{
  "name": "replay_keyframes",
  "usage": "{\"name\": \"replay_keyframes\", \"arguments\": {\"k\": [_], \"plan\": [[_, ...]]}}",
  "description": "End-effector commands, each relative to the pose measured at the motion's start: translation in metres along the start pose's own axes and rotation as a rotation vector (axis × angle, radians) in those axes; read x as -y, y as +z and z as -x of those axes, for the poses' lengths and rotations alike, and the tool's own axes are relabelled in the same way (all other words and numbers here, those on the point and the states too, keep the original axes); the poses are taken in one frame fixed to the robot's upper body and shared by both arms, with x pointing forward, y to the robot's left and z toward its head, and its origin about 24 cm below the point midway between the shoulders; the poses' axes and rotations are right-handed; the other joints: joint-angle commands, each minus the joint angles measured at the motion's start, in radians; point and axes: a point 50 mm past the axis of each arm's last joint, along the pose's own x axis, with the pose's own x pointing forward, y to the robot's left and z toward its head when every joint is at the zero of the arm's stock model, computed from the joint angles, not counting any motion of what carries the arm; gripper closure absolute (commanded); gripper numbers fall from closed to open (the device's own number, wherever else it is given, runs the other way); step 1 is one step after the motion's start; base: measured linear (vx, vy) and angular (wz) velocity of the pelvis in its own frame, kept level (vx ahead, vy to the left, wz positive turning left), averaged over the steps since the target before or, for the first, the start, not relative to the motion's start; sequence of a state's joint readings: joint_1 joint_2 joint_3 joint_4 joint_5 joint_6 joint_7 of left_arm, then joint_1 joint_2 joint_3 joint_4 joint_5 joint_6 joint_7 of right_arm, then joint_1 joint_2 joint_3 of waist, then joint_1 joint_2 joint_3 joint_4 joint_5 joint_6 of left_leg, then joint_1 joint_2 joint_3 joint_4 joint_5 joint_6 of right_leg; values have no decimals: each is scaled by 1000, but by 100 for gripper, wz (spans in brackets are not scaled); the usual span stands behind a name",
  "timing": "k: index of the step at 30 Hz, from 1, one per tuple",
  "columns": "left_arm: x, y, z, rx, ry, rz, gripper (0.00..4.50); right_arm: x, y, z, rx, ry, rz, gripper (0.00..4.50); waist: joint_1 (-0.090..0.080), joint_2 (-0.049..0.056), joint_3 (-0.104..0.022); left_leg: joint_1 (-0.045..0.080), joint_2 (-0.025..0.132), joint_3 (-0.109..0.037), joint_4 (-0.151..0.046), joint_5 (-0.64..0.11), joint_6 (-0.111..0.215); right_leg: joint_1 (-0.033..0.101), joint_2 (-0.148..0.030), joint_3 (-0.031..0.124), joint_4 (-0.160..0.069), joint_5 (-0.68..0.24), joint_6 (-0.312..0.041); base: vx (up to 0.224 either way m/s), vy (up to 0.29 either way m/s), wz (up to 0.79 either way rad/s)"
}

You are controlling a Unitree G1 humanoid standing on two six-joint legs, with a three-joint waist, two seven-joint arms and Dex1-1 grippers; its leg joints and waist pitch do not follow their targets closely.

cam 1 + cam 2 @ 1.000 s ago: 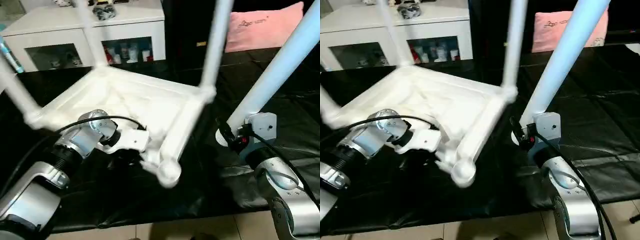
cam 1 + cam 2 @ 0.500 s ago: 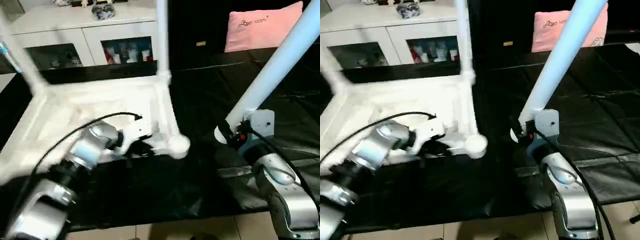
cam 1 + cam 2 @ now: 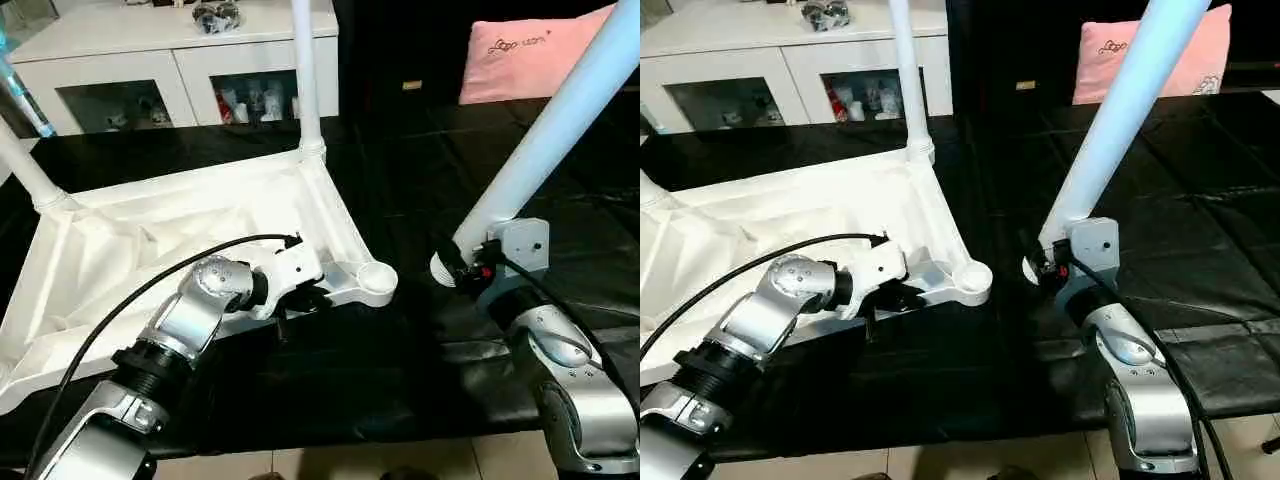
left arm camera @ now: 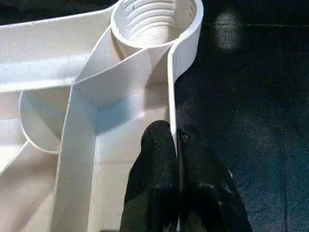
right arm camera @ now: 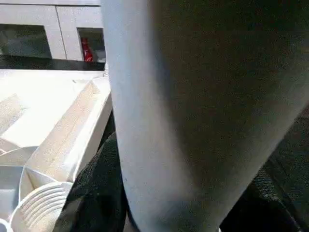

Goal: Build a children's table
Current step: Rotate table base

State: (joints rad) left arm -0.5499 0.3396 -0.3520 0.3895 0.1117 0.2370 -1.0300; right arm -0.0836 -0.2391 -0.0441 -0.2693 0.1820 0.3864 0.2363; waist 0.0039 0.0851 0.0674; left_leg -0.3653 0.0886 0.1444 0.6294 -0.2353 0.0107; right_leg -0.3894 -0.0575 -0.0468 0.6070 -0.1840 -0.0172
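Note:
The children's table's white tabletop (image 3: 150,240) lies upside down on black sheeting, ribs up. One leg (image 3: 303,70) stands in its far corner, another (image 3: 25,170) in the left corner. The near right corner socket (image 3: 375,280) is empty and shows threads inside (image 4: 154,19). My left gripper (image 4: 175,145) is shut on the tabletop's thin rim wall just beside that socket. To the right of the socket, my right gripper (image 3: 452,270) is shut on the thick end of a loose white leg (image 3: 550,130), which slants up and to the right.
A white cabinet (image 3: 170,60) with glass doors and small items stands behind the tabletop. A pink pillow (image 3: 530,45) lies at the back right. Black sheeting (image 3: 400,380) covers the work area, with tiled floor (image 3: 330,465) along its near edge.
The tabletop has swung round while staying flat, my left gripper moving with it on the rim. My right gripper and its leg have hardly moved.

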Motion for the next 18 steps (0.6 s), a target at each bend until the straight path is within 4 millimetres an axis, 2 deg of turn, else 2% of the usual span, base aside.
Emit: {"name": "replay_keyframes", "arguments": {"k": [1,5,8,14,18], "plan": [[1,-6,3,-20,-1,7,394,0,4,0,22,10,8,258,5,-28,-67,-7,126,-52,-83,-85,108,56,-120,64,-70,-148,-263,0,0,0],[-1,-7,5,-35,3,9,382,0,4,0,19,14,12,258,6,-24,-64,-4,127,-52,-84,-114,97,53,-120,64,-74,-209,-255,0,0,0],[-4,-8,8,-36,-3,9,382,1,5,-1,20,16,16,258,4,-26,-63,-4,127,-52,-86,-132,87,52,-119,65,-75,-230,-248,0,0,0],[-7,-4,13,-29,-26,10,382,1,6,-1,18,19,20,258,7,-26,-66,-5,126,-51,-83,-91,97,54,-121,65,-70,-174,-258,0,0,0],[-10,0,14,-30,-38,-28,382,0,6,-1,17,22,21,258,6,-25,-65,-5,127,-52,-83,-97,98,54,-119,63,-69,-173,-260,0,0,0]]}}
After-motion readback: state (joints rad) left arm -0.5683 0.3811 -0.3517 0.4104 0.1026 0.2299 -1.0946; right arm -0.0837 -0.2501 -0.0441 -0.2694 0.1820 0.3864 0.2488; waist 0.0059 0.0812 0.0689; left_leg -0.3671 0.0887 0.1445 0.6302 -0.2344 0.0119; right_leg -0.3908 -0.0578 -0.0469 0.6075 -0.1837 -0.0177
